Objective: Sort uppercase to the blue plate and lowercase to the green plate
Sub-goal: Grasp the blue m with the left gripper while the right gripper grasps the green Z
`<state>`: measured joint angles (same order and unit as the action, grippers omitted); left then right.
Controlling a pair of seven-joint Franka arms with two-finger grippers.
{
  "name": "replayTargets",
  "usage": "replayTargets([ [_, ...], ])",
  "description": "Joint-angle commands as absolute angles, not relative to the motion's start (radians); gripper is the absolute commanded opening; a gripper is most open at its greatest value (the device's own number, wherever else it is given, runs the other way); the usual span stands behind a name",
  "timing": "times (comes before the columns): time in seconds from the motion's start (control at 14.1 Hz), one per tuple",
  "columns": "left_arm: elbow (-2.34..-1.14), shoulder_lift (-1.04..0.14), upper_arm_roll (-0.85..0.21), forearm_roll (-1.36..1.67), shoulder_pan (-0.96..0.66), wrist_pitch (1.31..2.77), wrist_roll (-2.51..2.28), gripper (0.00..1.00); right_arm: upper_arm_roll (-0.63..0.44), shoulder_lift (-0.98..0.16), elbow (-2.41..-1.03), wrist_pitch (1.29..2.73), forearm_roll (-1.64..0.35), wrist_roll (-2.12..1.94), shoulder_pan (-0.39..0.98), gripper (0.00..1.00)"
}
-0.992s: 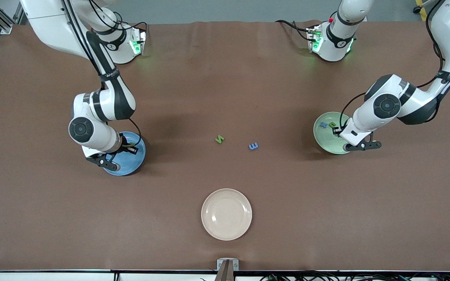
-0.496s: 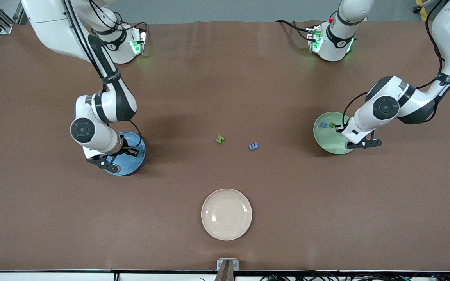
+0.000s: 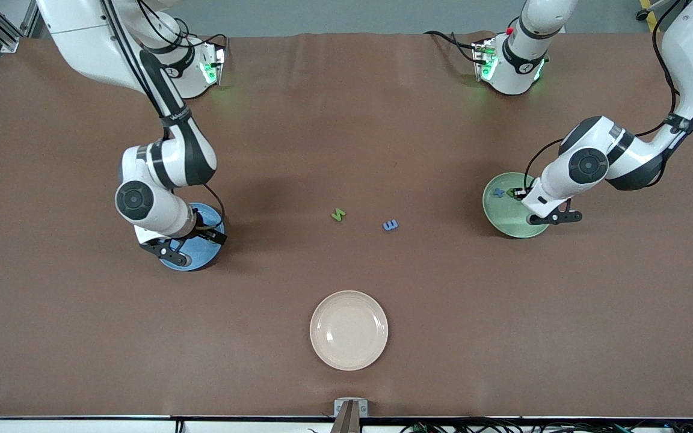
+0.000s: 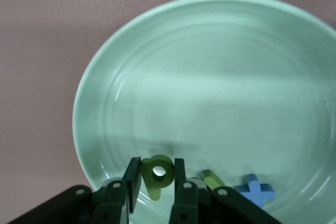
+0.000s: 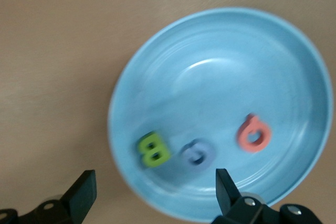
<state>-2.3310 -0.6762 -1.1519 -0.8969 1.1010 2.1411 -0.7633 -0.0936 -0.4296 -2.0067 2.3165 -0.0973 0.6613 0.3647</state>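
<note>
The blue plate (image 5: 220, 114), at the right arm's end of the table, holds a green B (image 5: 153, 149), a blue G (image 5: 196, 153) and a red Q (image 5: 253, 134). The right gripper (image 5: 152, 192) hangs over it, fingers spread wide and empty.

The green plate (image 4: 210, 77), at the left arm's end, holds a blue x (image 4: 254, 190) and another green letter (image 4: 212, 178). Over it, the left gripper (image 4: 156, 179) is clenched on a green p (image 4: 157, 173).

A green N (image 3: 338, 214) and a blue m (image 3: 390, 225) lie flat on the table (image 3: 346, 120) between the two plates. The empty cream plate (image 3: 349, 330) is nearer the front camera.
</note>
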Motion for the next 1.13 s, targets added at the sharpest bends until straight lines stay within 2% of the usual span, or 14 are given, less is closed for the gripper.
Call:
replayTargets([
  [0.0,-2.333,-0.686,-1.143,-0.916,1.104,2.155,-0.755,0.14,-0.081,-0.428,-1.970,2.302,-0.109,0.823,0.458,1.00],
  [0.14,-2.333,-0.690,-1.143,-0.917,1.104,2.169,-0.755,0.21,-0.084,-0.454,-1.924,2.303,-0.187,0.912,0.550,1.00],
  [0.21,-2.333,-0.689,-1.143,-0.917,1.104,2.169,-0.755,0.34,-0.084,-0.471,-1.895,2.303,-0.210,0.957,0.575,1.00],
  [0.28,-2.332,-0.689,-1.143,-0.917,1.104,2.169,-0.755,0.62,-0.083,-0.497,-1.857,2.304,-0.215,1.019,0.613,1.00],
  [0.35,-2.330,-0.687,-1.144,-0.917,1.103,2.169,-0.753,0.84,-0.084,-0.526,-1.817,2.306,-0.215,1.087,0.656,1.00],
  [0.43,-2.327,-0.684,-1.150,-0.916,1.100,2.169,-0.755,0.92,-0.084,-0.558,-1.781,2.310,-0.215,1.142,0.688,1.00],
  [0.57,-2.315,-0.681,-1.199,-0.913,1.098,2.168,-0.772,0.99,-0.084,-0.619,-1.711,2.312,-0.213,1.209,0.742,1.00],
  [0.78,-2.289,-0.686,-1.270,-0.890,1.060,2.164,-0.880,0.99,-0.087,-0.678,-1.694,2.373,-0.204,1.255,0.804,1.00],
  [1.06,-2.206,-0.690,-1.261,-0.850,0.818,2.164,-1.168,0.99,-0.087,-0.733,-1.694,2.459,-0.201,1.321,0.860,1.00],
])
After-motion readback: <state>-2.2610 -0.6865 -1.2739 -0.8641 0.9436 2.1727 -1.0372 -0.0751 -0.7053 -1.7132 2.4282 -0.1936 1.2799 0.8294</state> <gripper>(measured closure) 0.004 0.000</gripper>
